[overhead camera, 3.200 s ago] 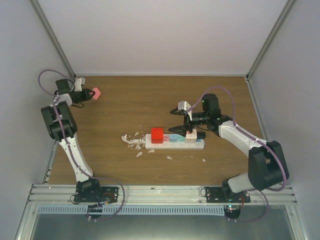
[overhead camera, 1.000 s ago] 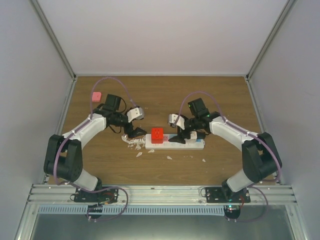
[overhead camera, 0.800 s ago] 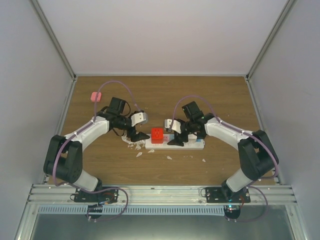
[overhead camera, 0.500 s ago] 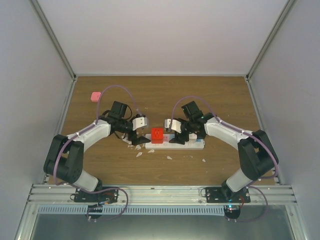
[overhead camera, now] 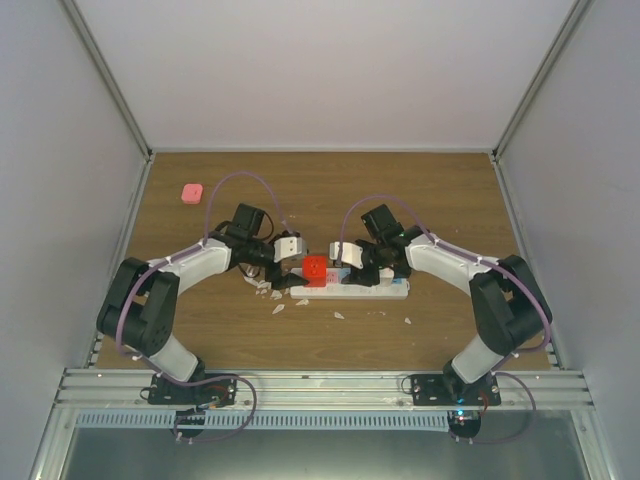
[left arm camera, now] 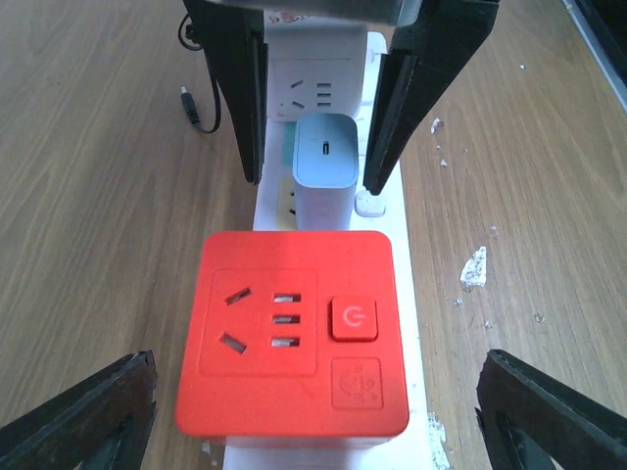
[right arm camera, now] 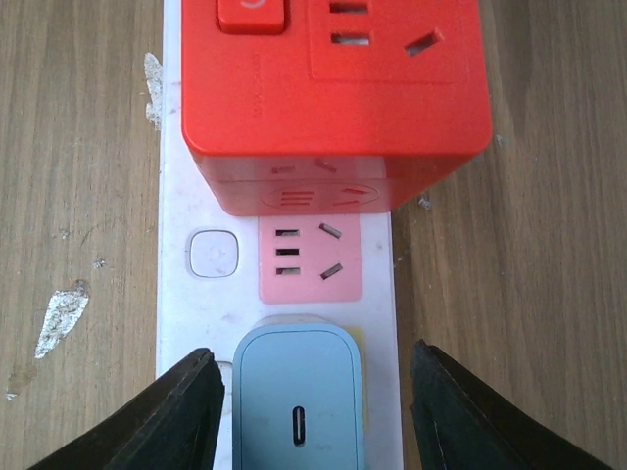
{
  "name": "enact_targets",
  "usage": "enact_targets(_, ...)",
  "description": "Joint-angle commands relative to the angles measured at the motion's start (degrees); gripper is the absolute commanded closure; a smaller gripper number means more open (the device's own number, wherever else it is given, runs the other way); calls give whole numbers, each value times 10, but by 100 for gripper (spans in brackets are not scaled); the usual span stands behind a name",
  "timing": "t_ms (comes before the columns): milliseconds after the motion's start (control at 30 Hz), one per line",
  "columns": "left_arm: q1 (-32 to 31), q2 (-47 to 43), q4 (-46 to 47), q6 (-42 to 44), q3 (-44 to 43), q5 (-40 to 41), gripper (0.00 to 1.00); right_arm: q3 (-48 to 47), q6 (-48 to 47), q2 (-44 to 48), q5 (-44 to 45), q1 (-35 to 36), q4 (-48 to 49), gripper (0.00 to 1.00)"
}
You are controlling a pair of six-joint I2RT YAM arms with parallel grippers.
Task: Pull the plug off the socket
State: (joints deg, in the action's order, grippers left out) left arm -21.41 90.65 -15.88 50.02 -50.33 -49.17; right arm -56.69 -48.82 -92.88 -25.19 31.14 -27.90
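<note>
The socket [overhead camera: 385, 290] is a long white power strip lying across the table's middle. A red cube adapter [left arm camera: 294, 333] sits plugged in at its left end, also seen in the top view [overhead camera: 315, 270]. A light-blue plug [right arm camera: 299, 401] stands in the strip beside it, past a bare pink outlet face [right arm camera: 309, 259]. My left gripper [left arm camera: 318, 416] is open wide, one fingertip [left arm camera: 88, 411] on each side of the red cube's near edge. My right gripper [right arm camera: 315, 421] straddles the blue plug [left arm camera: 325, 166], jaws narrowed, with thin gaps still showing at both sides.
A small pink block [overhead camera: 191, 191] lies at the back left of the wooden table [overhead camera: 440, 200]. White flakes [overhead camera: 265, 290] litter the wood left of the strip. A black barrel connector [left arm camera: 193, 103] lies beside the strip. Both arms meet over the strip from opposite sides.
My left arm has swung right from the table's left side to the red cube. The right gripper's jaws have narrowed around the blue plug.
</note>
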Motion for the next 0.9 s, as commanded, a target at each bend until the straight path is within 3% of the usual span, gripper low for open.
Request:
enact_targets(0, -18, 12, 43, 0, 2, -1, 12, -9, -6, -7, 10, 2, -9, 48)
enact_targets(567, -48, 13, 69, 11, 23, 58, 25, -6, -15, -21, 20, 2, -11, 64)
enact_targets(800, -57, 26, 69, 9, 17, 82, 25, -3, -18, -20, 24, 2, -8, 66)
enact_targets(867, -60, 31, 63, 8, 12, 86, 29, -1, -16, -20, 27, 3, -4, 74)
